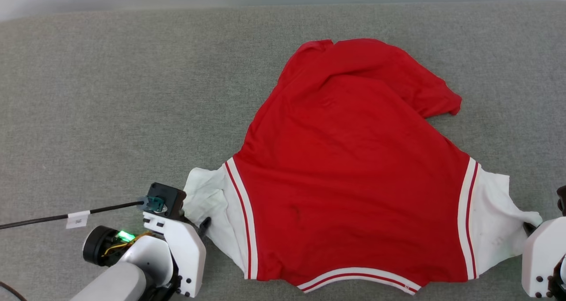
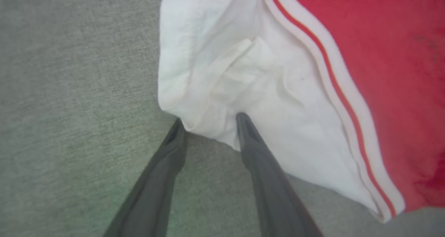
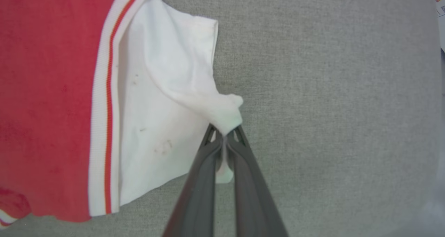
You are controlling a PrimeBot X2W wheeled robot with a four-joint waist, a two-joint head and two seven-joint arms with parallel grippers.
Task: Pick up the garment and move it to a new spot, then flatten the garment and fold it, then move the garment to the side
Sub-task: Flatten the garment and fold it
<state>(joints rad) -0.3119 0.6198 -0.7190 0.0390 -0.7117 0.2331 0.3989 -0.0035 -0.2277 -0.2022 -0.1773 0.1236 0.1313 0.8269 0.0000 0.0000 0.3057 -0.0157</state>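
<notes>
Grey cloth surface (image 1: 110, 93) carries the red shirt (image 1: 345, 168) spread nearly flat right of centre, right end effector (image 3: 224, 132) clenched on the right sleeve (image 3: 163, 91) tip, left end effector (image 2: 209, 119) gaping astride the left sleeve (image 2: 222, 73) edge, likely to stretch it flat.

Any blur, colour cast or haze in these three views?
Head view: evenly lit, sharp, pale haze along the top edge. Left wrist view: soft overall, green tint on the grey surface beside the left tool. Right wrist view: sharper, garment trim crisp, lower right corner hazy.
</notes>
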